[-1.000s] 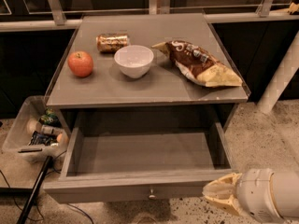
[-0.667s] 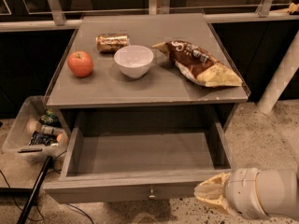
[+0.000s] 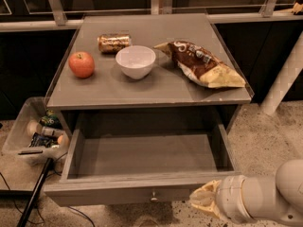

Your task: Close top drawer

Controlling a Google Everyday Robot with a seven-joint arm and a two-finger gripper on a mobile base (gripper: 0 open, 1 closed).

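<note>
Grey top drawer (image 3: 118, 193) stands open; tool (image 3: 204, 201) near front's right end, gripper shut; arm (image 3: 279, 193) cropped.

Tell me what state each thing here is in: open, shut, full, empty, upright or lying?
top drawer: pulled open, nothing inside.
bowl: upright, looks empty.
can: lying on its side.
chip bag: lying flat.
apple: whole.
gripper: low, just before the drawer front's right end.
floor bin: holding clutter.
</note>
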